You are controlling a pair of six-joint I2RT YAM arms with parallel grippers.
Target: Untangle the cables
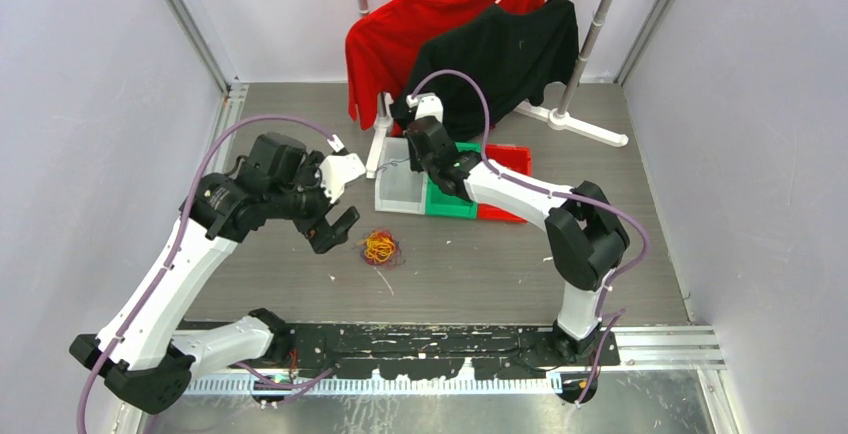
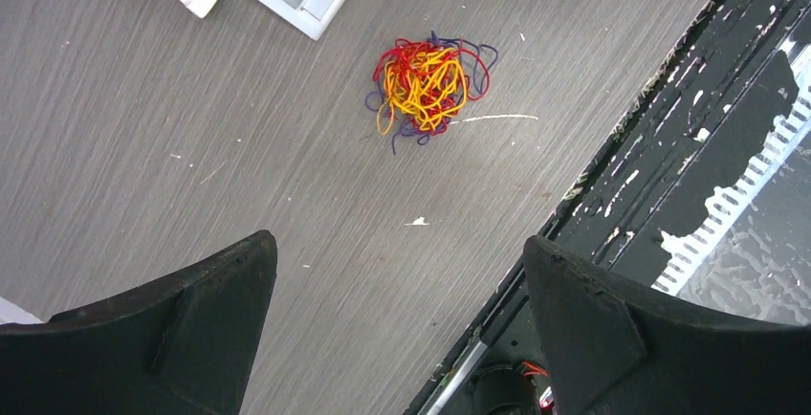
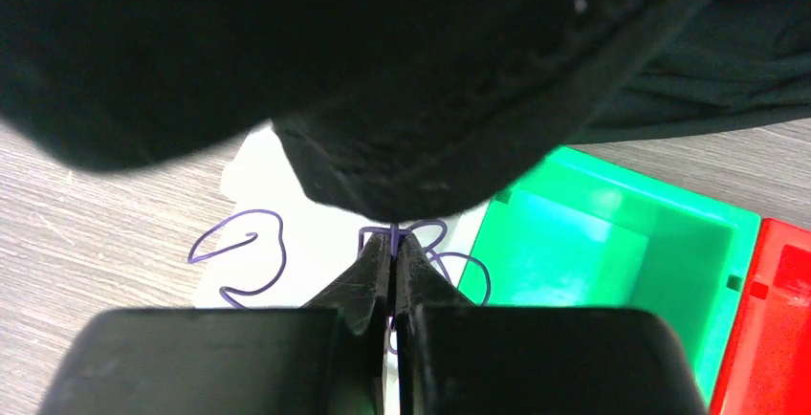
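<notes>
Cables (image 2: pixel 427 87) lie apart from spread left jaws.

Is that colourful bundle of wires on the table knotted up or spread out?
Knotted up: the cables lie in one tight ball, red, yellow and purple loops intertwined.

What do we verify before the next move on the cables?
1. Left claw open: ok.
2. Tangle lying on the table, apart from the left claw, inside its wrist view: ok.
3. Right claw shut on purple cable: ok.
4. Purple cable separate from the tangle: ok.
5. Purple cable fully inside white bin: cannot tell.
6. Right wrist view unobstructed: not ok, black shirt covers the top.
</notes>
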